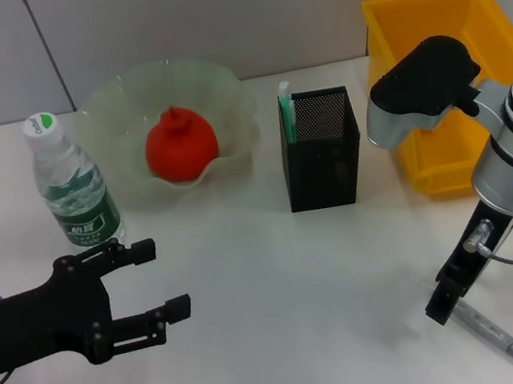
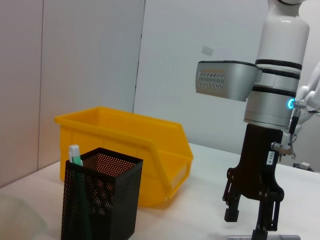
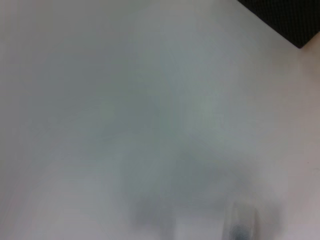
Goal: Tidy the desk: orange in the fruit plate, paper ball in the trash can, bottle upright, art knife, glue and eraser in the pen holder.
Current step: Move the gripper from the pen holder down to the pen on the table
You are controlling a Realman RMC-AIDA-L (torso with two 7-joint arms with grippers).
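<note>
The grey art knife (image 1: 499, 340) lies on the white table at the front right. My right gripper (image 1: 447, 299) is low over the knife's far end, fingers apart; it also shows in the left wrist view (image 2: 248, 221) with the knife (image 2: 265, 237) under it. The black mesh pen holder (image 1: 321, 149) holds a green-and-white glue stick (image 1: 287, 106). The orange (image 1: 180, 146) sits in the clear fruit plate (image 1: 219, 85). The water bottle (image 1: 73, 183) stands upright. My left gripper (image 1: 149, 284) is open and empty at the front left. No paper ball or eraser shows.
A yellow bin (image 1: 443, 72) stands at the back right, next to the pen holder. The left wrist view shows the pen holder (image 2: 100, 200) and the bin (image 2: 125, 145). The right wrist view shows blurred table and a corner of the pen holder (image 3: 287, 20).
</note>
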